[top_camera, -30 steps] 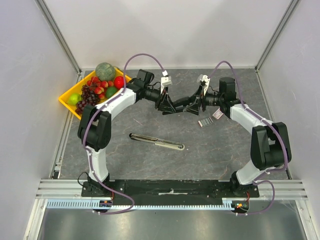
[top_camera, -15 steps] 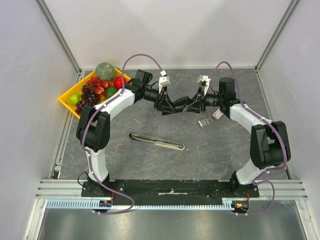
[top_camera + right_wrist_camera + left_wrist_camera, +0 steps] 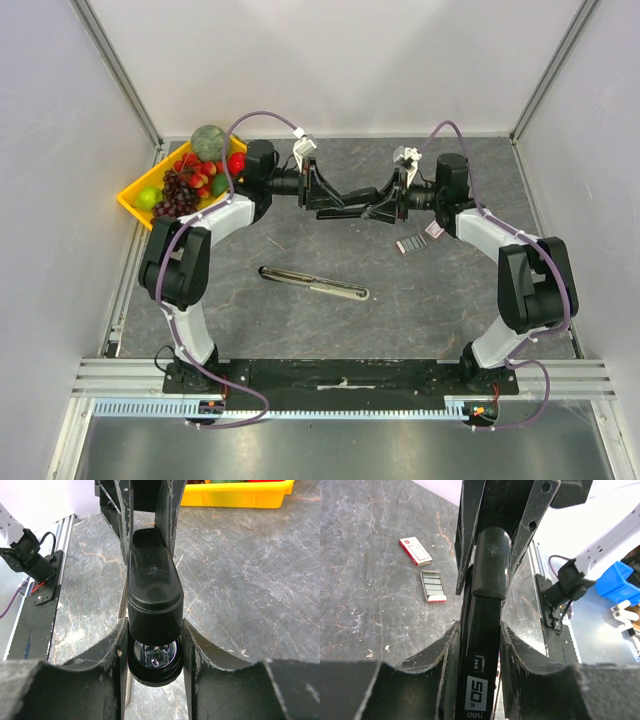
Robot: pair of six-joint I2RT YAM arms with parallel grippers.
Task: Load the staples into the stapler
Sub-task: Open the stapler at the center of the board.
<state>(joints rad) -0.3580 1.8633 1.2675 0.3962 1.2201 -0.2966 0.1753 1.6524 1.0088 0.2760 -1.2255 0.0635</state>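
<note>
I am holding the stapler (image 3: 356, 201) up in the air with both grippers. My left gripper (image 3: 479, 640) is pinching one end of it, with a finger pressing on each side. My right gripper (image 3: 154, 632) is pinching the other end the same way, so the stapler is stretching like a bridge between my two sets of jaws. I think I am gripping both ends so that I can pull it open, because one gripper alone could not do that. The staples (image 3: 433, 584) are not going in yet. They are lying in their little tray on the table (image 3: 360, 595), below my jaws and off to my right side, just beside the small white and red box (image 3: 415, 551). A long metal piece (image 3: 313, 284) is lying on the table too, below my jaws and nearer to my bases.
</note>
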